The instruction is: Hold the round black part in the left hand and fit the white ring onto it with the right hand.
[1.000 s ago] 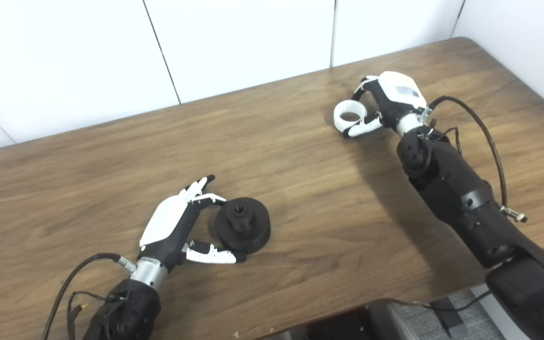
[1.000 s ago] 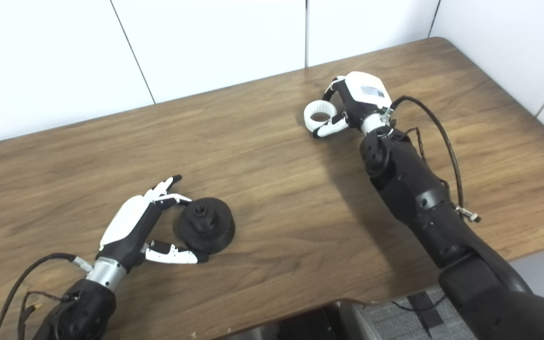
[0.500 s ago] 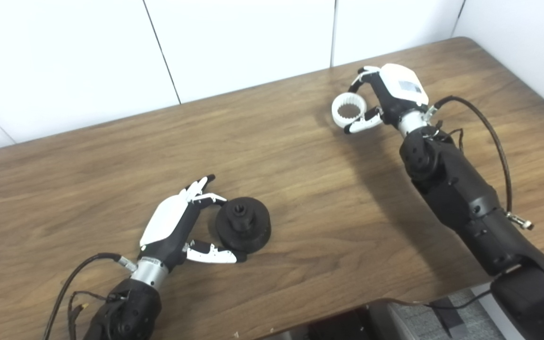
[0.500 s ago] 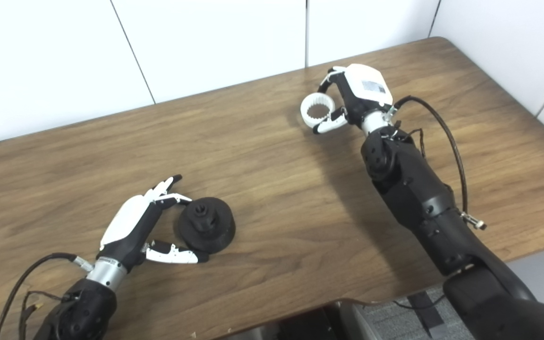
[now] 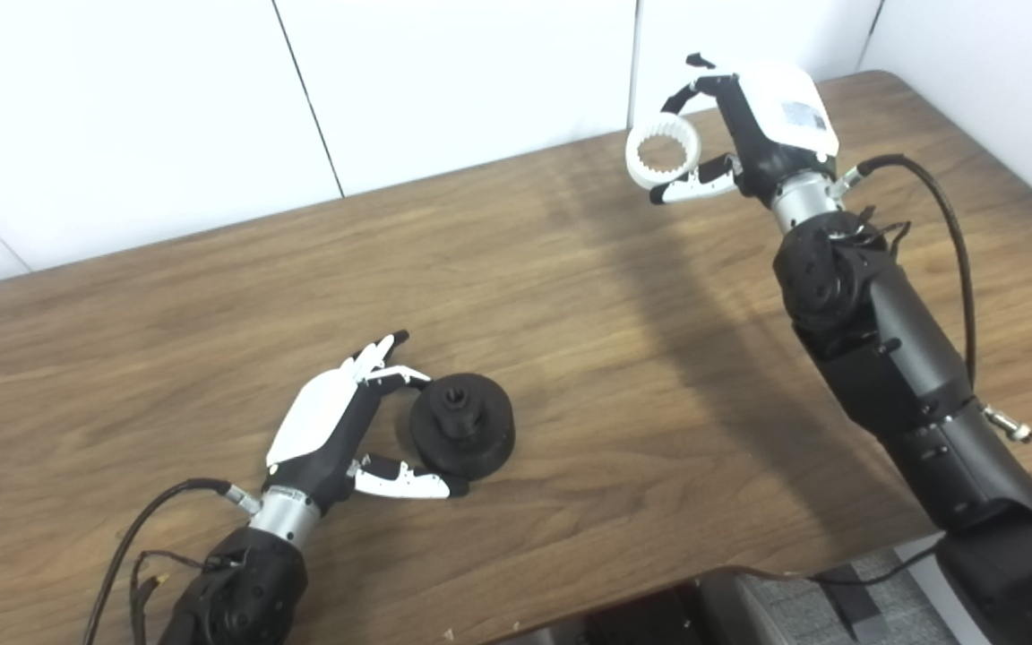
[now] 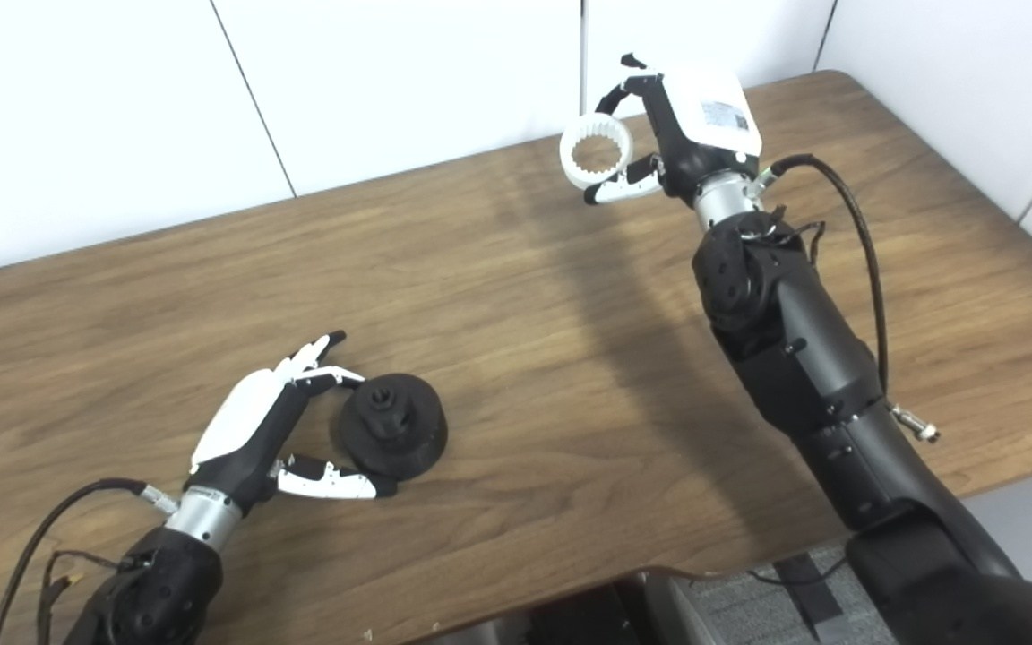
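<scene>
The round black part (image 5: 462,425) lies on the wooden table (image 5: 570,358) at the lower middle, its hub facing up. My left hand (image 5: 337,425) rests on the table just left of it, open, with fingers and thumb spread around the part's left side; I cannot tell if they touch it. My right hand (image 5: 749,125) is raised above the table's far right and is shut on the white ring (image 5: 662,154), which has teeth inside and is held between thumb and fingers. It also shows in the right eye view (image 6: 597,152).
White wall panels (image 5: 444,81) stand behind the table's far edge. The table's front edge (image 5: 659,573) runs along the bottom, with grey floor (image 5: 803,600) below it. Cables hang from both forearms.
My right hand has lifted the white ring up off the table, rising steadily. The left hand and the black part have not moved.
</scene>
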Motion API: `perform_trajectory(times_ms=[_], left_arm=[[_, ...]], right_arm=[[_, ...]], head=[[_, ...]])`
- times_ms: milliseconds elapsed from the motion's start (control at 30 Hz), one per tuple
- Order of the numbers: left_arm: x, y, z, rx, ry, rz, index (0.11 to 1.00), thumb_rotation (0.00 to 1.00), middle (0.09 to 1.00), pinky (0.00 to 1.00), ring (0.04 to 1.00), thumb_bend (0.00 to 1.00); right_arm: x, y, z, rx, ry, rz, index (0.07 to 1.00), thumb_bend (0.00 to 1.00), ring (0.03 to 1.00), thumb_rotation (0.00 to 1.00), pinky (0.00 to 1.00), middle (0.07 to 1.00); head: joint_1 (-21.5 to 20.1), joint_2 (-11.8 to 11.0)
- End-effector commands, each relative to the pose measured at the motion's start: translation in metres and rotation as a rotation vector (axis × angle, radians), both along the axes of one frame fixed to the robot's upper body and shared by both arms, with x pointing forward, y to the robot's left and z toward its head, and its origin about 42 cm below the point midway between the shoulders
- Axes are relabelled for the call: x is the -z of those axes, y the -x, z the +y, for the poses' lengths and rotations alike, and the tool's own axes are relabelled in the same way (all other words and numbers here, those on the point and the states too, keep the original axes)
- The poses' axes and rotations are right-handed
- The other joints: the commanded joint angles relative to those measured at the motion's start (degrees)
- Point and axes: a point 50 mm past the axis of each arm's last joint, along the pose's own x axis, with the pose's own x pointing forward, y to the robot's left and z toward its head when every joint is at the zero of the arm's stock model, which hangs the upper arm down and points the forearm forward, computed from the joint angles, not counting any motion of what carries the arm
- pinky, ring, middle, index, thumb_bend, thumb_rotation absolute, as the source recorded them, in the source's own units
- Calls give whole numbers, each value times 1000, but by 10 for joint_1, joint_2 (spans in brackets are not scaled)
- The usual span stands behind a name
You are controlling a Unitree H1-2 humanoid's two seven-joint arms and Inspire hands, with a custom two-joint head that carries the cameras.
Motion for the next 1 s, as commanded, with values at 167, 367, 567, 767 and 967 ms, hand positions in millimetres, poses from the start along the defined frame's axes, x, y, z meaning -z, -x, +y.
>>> perform_trajectory(times_ms=[167, 367, 567, 767, 967], left_arm=[[-25, -14, -9, 3, 5, -63, 604, 335, 1000, 1000, 1000, 914], [-31, -18, -14, 0, 13, -58, 599, 297, 1000, 1000, 1000, 923], [-32, -18, -18, -2, 15, -57, 602, 297, 1000, 1000, 1000, 918], [-32, -17, -23, -4, 6, -58, 607, 313, 1000, 1000, 1000, 918], [-32, -16, -24, -7, 10, -60, 607, 313, 1000, 1000, 1000, 919]], right_arm=[[-25, 18, 1, -16, -6, -115, 492, 519, 831, 158, 748, 869], [-18, 32, 4, -53, -22, -129, 492, 521, 814, 153, 762, 867], [-11, 41, 6, -75, -24, -130, 491, 521, 802, 154, 740, 865], [-3, 57, 15, -131, -25, -126, 491, 520, 783, 157, 702, 854], [4, 75, 34, -202, -58, -104, 492, 519, 806, 156, 667, 857]], head=[[39, 41], [60, 51], [83, 50], [98, 49], [101, 49]])
